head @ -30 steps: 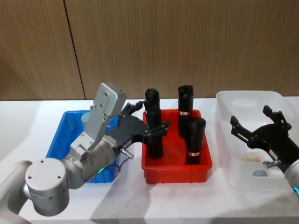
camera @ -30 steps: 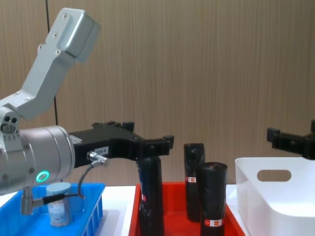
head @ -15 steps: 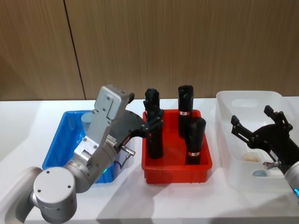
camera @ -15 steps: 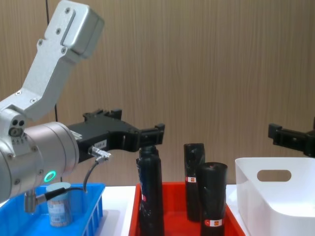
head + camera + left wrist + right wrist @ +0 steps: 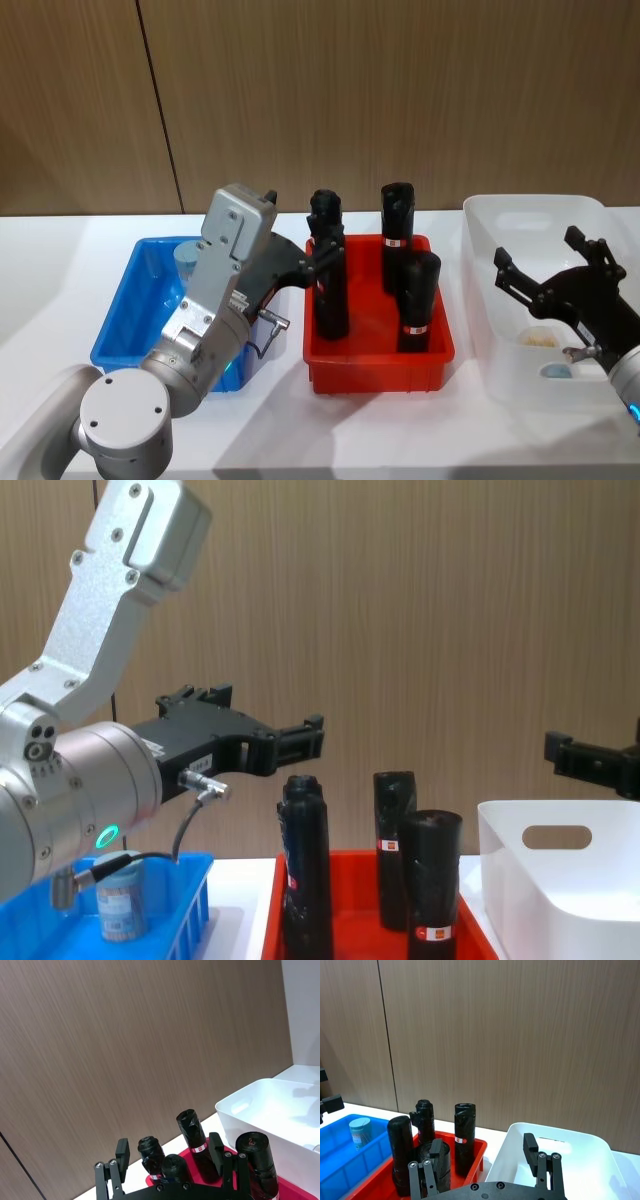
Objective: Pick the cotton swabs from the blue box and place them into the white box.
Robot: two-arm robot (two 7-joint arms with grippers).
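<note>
Four black wrapped rolls [image 5: 418,300] stand upright in the red tray [image 5: 380,368], between the blue box [image 5: 125,305] and the white box [image 5: 525,212] on the desk [image 5: 60,260]. The left pincer [image 5: 169,1152], spread wide and empty, hangs over the tray's left rolls; the chest view shows it above their tops, apart. One tub of cotton swabs [image 5: 120,905] stands by the blue box's far wall. The right pincer [image 5: 534,247], likewise spread and empty, hovers over the white box, where a second tub [image 5: 553,372] lies.
</note>
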